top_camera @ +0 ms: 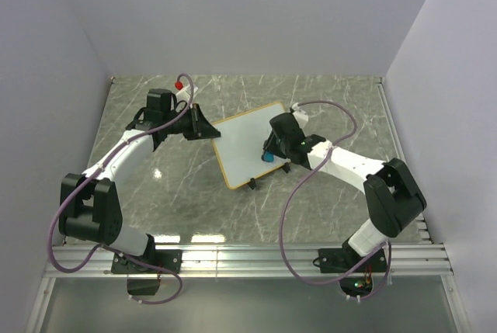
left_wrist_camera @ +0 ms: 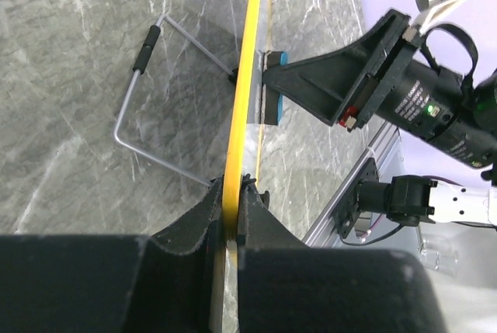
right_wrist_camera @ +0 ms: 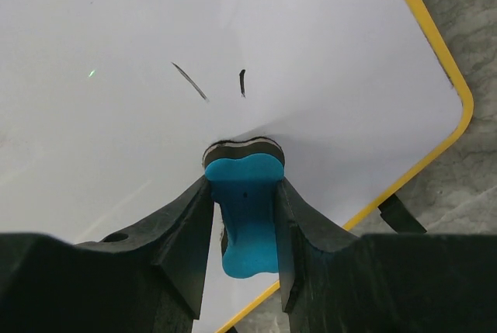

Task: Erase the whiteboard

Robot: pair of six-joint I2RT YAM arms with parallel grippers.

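Left claw is pinched narrow on the left edge of the whiteboard, its fingers closed on either side of the thin yellow frame, which the left wrist view shows edge-on. The right claw is clamped on a blue eraser, and the eraser's dark felt end touches the white face near the board's right, near corner. Two short black strokes show on the white face just beyond the eraser; the rest of the face in the right wrist view looks clean. The whiteboard sits in the middle of the grey marbled surface, between the two claws, turned only slightly, so that its edges face far, near, left and right in the top view. It is tilted rather than flat, and a bent wire stand with a black sleeve juts from its back toward the surface. A small red-tipped item is fixed to the left arm, at its wrist; what it is cannot be told.
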